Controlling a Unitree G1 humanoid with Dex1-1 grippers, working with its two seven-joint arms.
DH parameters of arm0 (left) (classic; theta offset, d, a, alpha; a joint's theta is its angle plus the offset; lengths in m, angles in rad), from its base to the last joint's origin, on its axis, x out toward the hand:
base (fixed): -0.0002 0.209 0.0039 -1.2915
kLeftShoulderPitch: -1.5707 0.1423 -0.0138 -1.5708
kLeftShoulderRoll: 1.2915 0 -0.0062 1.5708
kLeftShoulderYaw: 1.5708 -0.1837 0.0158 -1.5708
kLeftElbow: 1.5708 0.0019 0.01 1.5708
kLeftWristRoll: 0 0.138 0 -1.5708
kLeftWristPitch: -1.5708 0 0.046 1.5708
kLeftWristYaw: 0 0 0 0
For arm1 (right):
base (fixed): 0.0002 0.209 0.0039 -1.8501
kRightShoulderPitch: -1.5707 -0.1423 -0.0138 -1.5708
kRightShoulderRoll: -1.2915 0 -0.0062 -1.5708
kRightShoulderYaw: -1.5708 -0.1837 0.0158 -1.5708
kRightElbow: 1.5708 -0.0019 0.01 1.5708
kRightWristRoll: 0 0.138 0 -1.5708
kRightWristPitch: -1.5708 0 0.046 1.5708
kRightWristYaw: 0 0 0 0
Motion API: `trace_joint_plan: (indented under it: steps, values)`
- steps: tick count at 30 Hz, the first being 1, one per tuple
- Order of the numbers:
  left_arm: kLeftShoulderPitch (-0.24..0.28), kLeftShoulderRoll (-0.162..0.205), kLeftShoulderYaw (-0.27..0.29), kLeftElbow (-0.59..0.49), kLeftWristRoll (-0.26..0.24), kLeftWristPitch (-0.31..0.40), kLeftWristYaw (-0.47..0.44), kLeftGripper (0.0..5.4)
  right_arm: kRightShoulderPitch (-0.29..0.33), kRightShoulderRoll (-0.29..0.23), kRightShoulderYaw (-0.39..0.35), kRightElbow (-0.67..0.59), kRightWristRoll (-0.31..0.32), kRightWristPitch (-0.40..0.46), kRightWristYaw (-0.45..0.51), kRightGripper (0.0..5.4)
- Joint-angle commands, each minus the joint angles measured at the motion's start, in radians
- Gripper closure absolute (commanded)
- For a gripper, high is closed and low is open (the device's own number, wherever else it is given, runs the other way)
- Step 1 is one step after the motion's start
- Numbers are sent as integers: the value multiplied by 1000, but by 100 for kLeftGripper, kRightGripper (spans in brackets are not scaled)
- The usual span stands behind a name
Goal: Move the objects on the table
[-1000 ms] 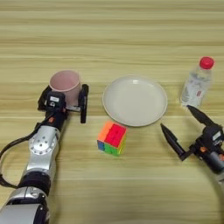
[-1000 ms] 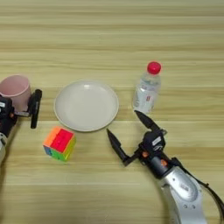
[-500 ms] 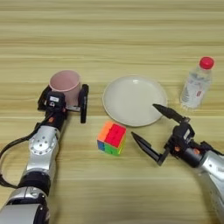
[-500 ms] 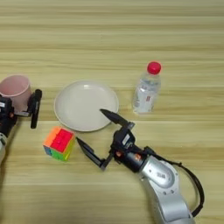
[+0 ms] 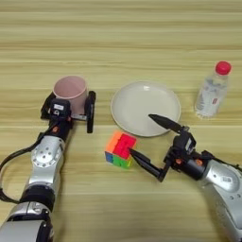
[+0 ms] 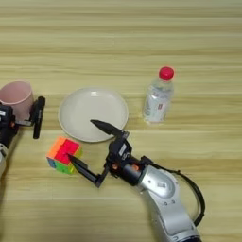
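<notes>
In the left eye view, the pale pink cup (image 5: 70, 92) stands upright on the wooden tabletop (image 5: 118, 42), left of the round cream plate (image 5: 144, 108). The left pincer (image 5: 68, 112) has its two black fingers spread on either side of the cup, one at each flank; whether they press against it cannot be told. The multicoloured puzzle cube (image 5: 120, 149) lies just below the plate's lower left rim. The right pincer (image 5: 147, 139) is spread wide and empty beside the cube: its lower finger tip is at the cube's right face, and its upper finger reaches over the plate's lower edge. The clear water bottle (image 5: 212, 91) with a red cap stands upright, right of the plate and apart from it. In the right eye view, the same layout appears: the cup (image 6: 17, 97) is at the left edge with the left pincer (image 6: 21, 116) around it, the cube (image 6: 63, 154) lies beside the wide-open right pincer (image 6: 86, 144), and the bottle (image 6: 158, 98) stands right of the plate (image 6: 92, 113).
</notes>
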Motion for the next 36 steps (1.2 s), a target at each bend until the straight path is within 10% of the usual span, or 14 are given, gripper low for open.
trace_joint_plan:
  steps: [1, 30, 36]
  values:
    - [6, 4, -3, -15, 3, 11, -2, 0, -21, 12, 28, 22, -20, 18, 4, 4]
    - [29, 1, -1, -40, 3, 17, 6, 0, -87, 78, 99, 202, -123, 0, -37, 4]
    - [27, 1, 1, -34, 2, 15, 7, 0, -103, 97, 100, 247, -132, -5, -43, 102]
